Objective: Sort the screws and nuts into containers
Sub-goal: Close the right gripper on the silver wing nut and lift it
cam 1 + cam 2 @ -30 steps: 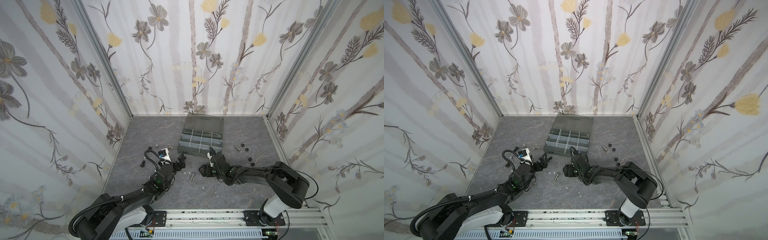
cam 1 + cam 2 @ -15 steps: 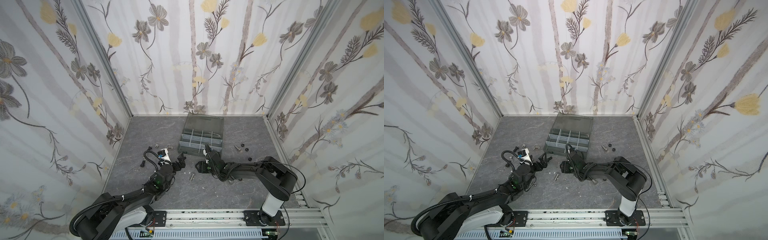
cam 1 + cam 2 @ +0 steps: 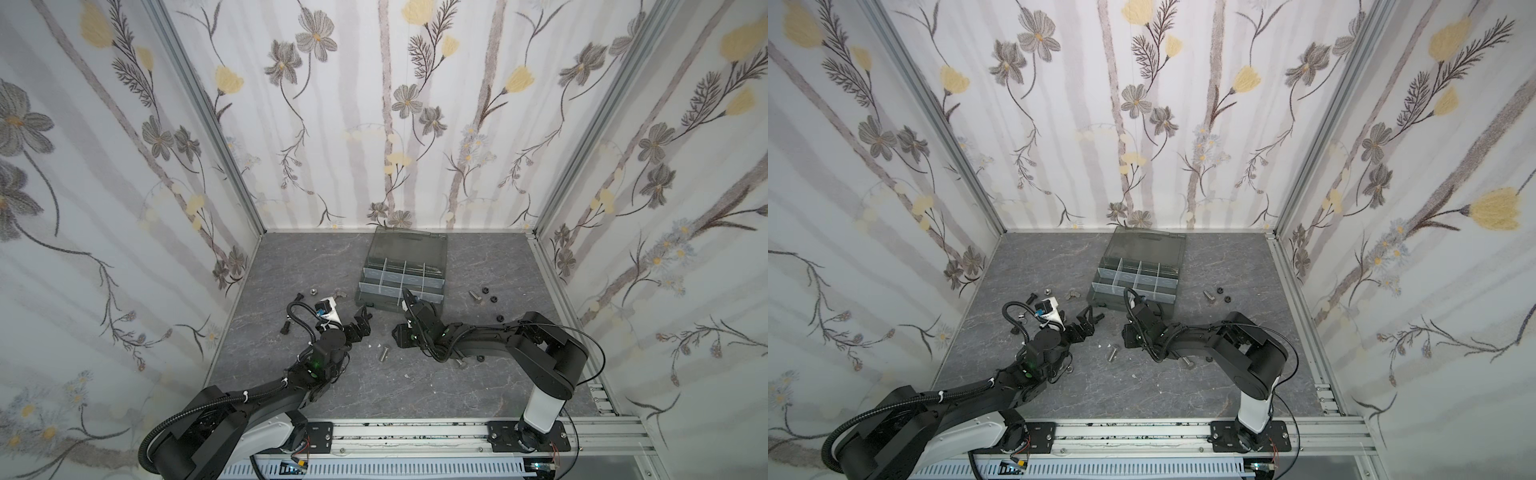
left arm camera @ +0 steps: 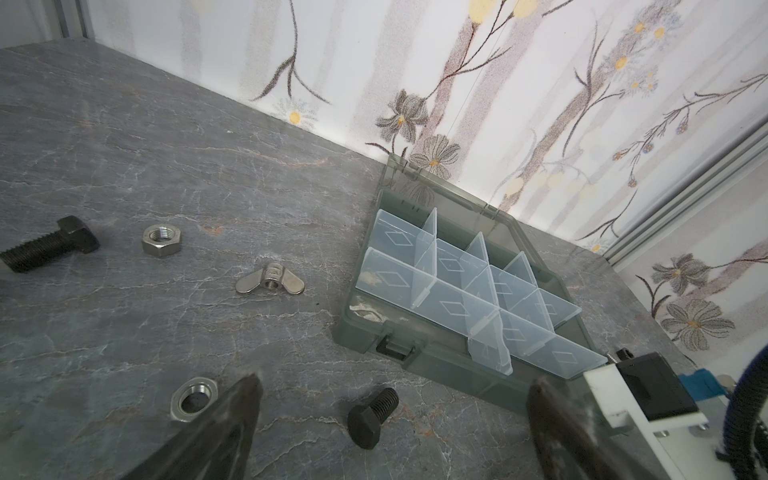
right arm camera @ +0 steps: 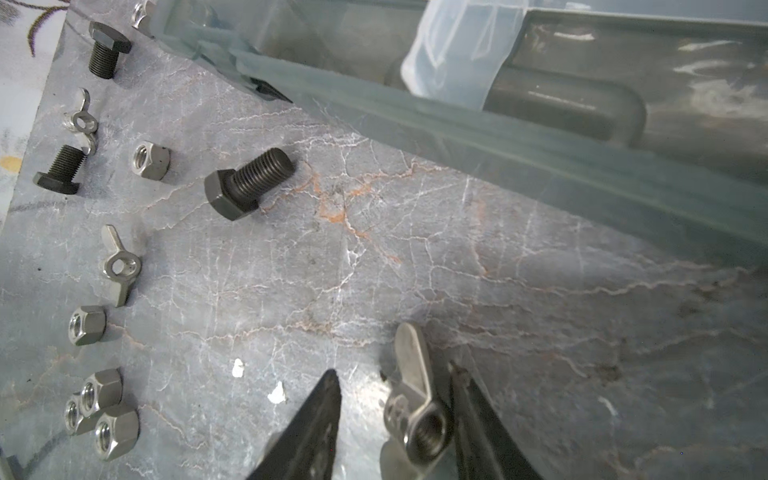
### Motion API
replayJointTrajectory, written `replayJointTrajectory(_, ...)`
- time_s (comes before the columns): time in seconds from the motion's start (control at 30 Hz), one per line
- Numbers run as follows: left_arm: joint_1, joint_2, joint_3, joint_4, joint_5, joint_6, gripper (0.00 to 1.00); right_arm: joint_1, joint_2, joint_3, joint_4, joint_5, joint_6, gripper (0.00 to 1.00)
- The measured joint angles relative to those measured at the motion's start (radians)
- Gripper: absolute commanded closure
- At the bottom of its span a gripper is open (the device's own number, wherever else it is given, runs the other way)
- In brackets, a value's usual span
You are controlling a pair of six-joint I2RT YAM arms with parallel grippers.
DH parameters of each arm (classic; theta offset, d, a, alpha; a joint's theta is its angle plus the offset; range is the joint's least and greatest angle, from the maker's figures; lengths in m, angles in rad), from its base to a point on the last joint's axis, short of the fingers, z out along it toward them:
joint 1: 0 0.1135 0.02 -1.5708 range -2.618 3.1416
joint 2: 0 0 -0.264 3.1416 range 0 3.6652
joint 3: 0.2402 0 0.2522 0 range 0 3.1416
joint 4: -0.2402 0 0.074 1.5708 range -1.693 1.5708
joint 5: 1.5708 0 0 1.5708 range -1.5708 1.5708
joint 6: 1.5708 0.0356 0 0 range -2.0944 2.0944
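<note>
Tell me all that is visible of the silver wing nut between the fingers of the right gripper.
The wing nut is shiny silver metal, probably steel. It has a round hub with a threaded hole turned toward the wrist camera, and two flat, rounded wings, one of them partly cut off by the picture's edge. It seems to rest on the grey marbled table, between the fingers of the right gripper. One dark finger touches its side; the other stands apart from it.

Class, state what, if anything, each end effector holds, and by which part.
Nothing gripped yet. Right end effector straddles a silver wing nut, one finger touching; left end effector is empty.
</note>
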Motion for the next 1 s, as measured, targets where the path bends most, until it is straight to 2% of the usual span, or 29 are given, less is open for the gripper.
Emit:
replayJointTrajectory(0.13, 0.0, -0.01, -0.008, 0.0, -0.002, 0.0, 0.0, 0.002, 0.019, 0.016, 0.002, 0.002, -0.005, 0.68)
replayJointTrajectory(0.4, 0.0, -0.013, -0.013, 0.008, -0.005, 0.0, 0.0, 0.005, 0.011, 0.013, 0.009, 0.006, -0.016, 0.89)
replayJointTrajectory(0.6, 0.0, -0.021, -0.015, 0.01, -0.007, -0.001, 0.0, 0.006, -0.016, -0.011, -0.031, 0.001, -0.016, 0.9)
replayJointTrajectory(0.63, 0.0, -0.022, -0.016, 0.012, -0.007, -0.001, 0.0, 0.006, -0.022, -0.014, -0.032, 0.002, -0.017, 0.9)
replayJointTrajectory(0.77, 0.0, -0.025, -0.016, 0.014, -0.007, -0.003, 0.0, 0.006, -0.038, -0.016, -0.041, 0.012, -0.021, 0.74)
replayJointTrajectory(0.9, 0.0, -0.026, -0.016, 0.013, -0.007, -0.005, 0.0, 0.006, -0.067, -0.014, -0.071, 0.021, -0.043, 0.67)
replayJointTrajectory(1.0, 0.0, -0.028, -0.016, 0.013, -0.008, -0.007, 0.0, 0.006, -0.12, -0.002, -0.13, 0.029, -0.074, 0.58)
